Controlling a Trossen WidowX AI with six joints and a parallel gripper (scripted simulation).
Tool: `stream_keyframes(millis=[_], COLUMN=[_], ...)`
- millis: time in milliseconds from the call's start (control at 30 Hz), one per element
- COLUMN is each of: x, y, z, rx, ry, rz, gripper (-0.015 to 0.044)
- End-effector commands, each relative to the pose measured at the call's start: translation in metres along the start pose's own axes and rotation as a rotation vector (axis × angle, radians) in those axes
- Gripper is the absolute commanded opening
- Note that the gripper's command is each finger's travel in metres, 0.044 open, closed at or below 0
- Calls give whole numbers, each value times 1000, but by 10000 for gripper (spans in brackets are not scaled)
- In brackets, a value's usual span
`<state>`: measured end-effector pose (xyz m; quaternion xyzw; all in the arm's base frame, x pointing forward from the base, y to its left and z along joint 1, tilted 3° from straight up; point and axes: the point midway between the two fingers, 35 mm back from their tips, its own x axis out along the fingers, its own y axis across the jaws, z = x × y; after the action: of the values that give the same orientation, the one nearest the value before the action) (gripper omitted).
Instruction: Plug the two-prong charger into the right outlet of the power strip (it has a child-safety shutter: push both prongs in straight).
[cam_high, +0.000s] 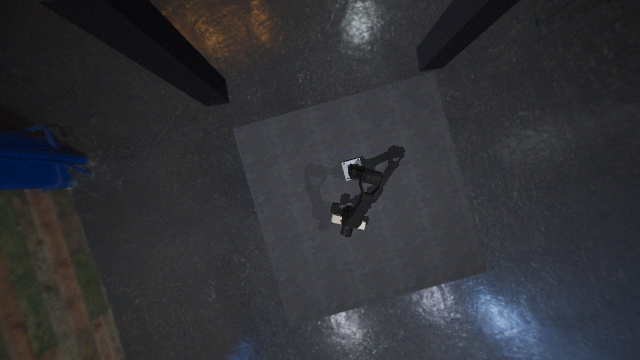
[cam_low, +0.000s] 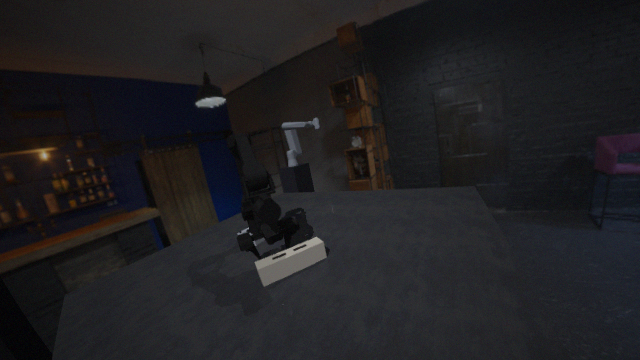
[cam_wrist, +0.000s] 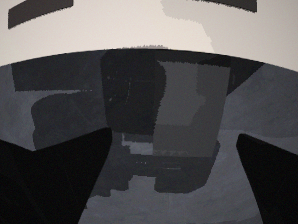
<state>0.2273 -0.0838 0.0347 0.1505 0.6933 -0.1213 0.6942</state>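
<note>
The cream power strip (cam_low: 292, 265) (cam_wrist: 100, 42) (cam_high: 336, 219) lies on the dark table, with two dark outlet openings on top. In the exterior view both openings show with nothing in them; the wrist view cuts them at its top edge. My gripper (cam_wrist: 177, 137) is open, its black fingers wide apart beside the strip's arm-side edge. A dark grey block (cam_wrist: 187, 107), seemingly the charger, shows between and ahead of the fingertips, close to the strip. Its left part looks black, perhaps in shadow. Its prongs cannot be made out. In the top and exterior views the arm or strip hides it.
The arm's white base plate (cam_high: 346, 170) sits on the square table (cam_high: 425, 240), behind the strip from the exterior view. The arm reaches over the middle of the strip in the top view. Arm shadows fall across the table and strip.
</note>
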Motion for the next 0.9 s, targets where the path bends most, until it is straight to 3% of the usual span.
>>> stream_keyframes(millis=[0,867], x=[0,4], y=[0,0], z=[-5,-38], rx=[3,3], ry=[-6,-4], rz=[1,1], gripper=[440,440])
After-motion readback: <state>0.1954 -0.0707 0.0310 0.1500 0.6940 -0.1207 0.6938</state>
